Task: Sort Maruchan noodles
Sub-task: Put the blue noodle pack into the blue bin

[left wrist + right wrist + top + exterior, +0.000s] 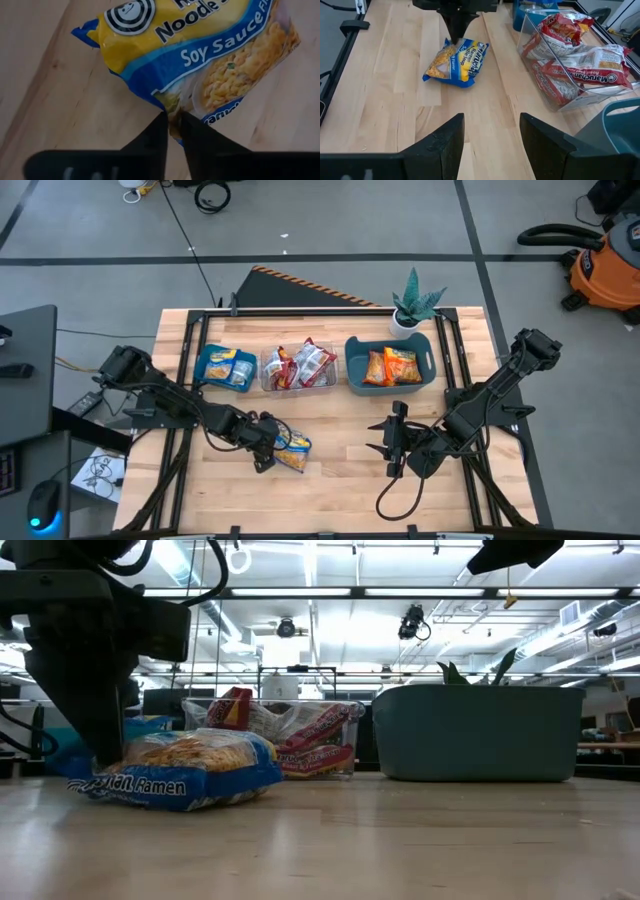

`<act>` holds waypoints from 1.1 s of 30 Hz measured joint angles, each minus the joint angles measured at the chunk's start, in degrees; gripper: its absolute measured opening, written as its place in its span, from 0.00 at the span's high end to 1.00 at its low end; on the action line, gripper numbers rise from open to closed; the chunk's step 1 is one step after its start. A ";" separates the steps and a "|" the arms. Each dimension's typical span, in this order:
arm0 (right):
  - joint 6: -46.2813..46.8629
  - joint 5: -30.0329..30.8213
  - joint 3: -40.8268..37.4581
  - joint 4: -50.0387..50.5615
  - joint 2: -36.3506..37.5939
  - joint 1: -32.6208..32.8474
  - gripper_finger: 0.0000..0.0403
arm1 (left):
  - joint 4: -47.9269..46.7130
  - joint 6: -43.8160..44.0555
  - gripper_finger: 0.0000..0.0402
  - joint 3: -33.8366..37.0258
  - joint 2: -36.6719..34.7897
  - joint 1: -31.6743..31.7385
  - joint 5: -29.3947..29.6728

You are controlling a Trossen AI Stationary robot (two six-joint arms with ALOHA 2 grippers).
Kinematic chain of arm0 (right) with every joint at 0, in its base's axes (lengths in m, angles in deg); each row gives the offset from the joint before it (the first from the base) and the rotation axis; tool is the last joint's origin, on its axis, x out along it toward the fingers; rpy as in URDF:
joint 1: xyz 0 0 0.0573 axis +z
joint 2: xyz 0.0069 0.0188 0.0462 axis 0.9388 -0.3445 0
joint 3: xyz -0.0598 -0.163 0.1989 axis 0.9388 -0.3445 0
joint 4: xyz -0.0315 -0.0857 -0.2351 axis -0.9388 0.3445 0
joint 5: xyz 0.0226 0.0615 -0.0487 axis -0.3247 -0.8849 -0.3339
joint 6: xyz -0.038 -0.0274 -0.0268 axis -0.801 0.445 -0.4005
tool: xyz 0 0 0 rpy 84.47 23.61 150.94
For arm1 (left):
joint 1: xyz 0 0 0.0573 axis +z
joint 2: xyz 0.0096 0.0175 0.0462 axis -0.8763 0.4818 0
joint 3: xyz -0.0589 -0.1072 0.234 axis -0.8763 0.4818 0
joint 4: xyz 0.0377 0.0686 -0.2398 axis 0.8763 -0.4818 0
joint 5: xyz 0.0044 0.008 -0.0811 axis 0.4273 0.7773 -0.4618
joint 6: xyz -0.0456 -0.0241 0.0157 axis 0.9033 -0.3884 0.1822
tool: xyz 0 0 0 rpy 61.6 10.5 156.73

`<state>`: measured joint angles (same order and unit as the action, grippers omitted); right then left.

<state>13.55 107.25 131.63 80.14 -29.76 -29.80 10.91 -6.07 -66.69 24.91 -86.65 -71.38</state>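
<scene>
**Left gripper pinches blue-and-yellow packet**

Left gripper: fingers nearly together, nipping the packet's edge. Packet flat on the table, nearer than the clear tub, long axis slanting tubward. Right gripper half open, holding nothing.

Wooden table: bins, noodle packet

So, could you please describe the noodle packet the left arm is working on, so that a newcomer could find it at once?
On the wooden table, look in front of the row of three containers, below the clear middle tub. There a blue-and-yellow packet lies alone on bare wood, its edge pinched by the left gripper. Every other packet sits inside a container.
</scene>
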 joint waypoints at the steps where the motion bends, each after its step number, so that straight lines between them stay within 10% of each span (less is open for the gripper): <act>1: 0.00 0.01 0.00 0.00 0.01 0.00 0.51 | -0.04 -0.01 0.88 0.00 0.00 0.00 0.00; 14: 0.00 0.00 0.00 0.00 0.02 0.00 0.51 | -0.98 -0.20 0.98 0.00 -2.09 0.17 -0.92; 33: 0.00 -0.02 0.00 0.11 0.02 0.00 0.51 | -9.43 0.02 1.00 0.00 -23.10 0.26 4.94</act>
<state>13.55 107.23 131.63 80.25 -29.74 -29.80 1.47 -6.05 -66.69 1.80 -86.39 -66.45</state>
